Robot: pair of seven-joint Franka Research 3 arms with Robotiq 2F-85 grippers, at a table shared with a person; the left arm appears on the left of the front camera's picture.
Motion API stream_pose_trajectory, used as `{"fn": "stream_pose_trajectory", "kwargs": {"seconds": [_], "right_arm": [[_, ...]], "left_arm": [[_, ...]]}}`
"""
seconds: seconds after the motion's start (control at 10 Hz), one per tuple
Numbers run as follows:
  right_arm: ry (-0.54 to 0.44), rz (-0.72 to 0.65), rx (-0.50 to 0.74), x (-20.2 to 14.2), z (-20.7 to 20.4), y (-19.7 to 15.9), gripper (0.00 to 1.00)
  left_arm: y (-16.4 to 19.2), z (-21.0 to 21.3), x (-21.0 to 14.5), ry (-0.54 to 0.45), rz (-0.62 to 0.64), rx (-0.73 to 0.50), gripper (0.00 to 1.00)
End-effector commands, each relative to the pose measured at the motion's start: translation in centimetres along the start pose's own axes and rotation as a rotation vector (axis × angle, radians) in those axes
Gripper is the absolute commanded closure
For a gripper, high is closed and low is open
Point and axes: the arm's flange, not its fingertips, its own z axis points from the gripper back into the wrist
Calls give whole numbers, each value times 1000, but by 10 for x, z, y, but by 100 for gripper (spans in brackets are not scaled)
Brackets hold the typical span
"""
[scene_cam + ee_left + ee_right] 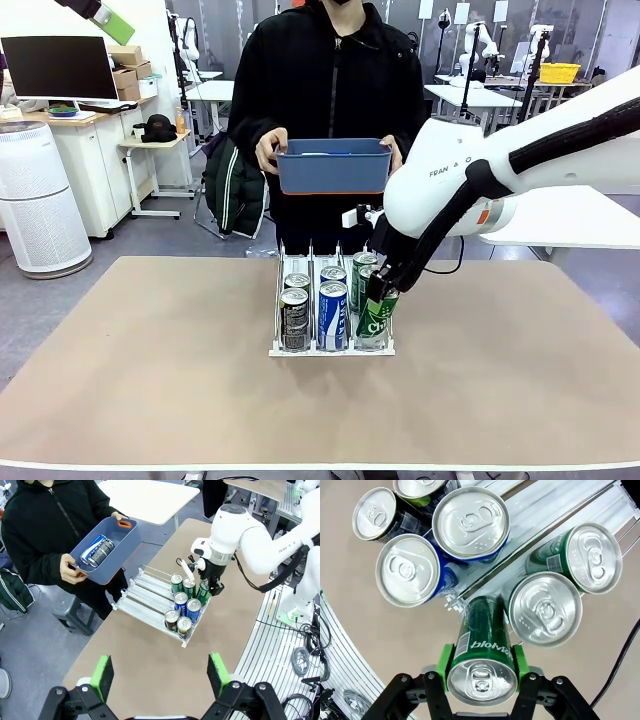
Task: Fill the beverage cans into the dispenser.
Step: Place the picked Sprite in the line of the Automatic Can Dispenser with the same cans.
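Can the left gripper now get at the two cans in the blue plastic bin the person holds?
Probably yes: the left gripper is open and empty, the two cans lie uncovered in the blue plastic bin, and nothing stands between. The reach looks long.

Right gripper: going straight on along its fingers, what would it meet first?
The tilted green drink can held by the right gripper would probably touch the front edge of the clear acrylic three-lane dispenser first; depth is unclear.

Tan table (150,400). At 12 o'clock a person (330,70) in black holds a blue bin (330,170); at 10 o'clock, a monitor (60,67) and white air purifier (40,200).
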Motion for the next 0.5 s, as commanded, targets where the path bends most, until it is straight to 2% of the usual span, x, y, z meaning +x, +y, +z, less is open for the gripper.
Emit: {"fn": "stream_pose_trajectory", "kwargs": {"seconds": [0.0, 0.3, 0.4], "right_arm": [[84, -20, -30, 7, -3, -2, 42], [129, -16, -17, 13, -7, -2, 42], [137, -10, -2, 14, -2, -1, 23]], "left_arm": [[1, 0, 0, 2, 4, 5, 0], [1, 0, 0, 2, 4, 5, 0], [1, 0, 0, 2, 4, 5, 0]]}}
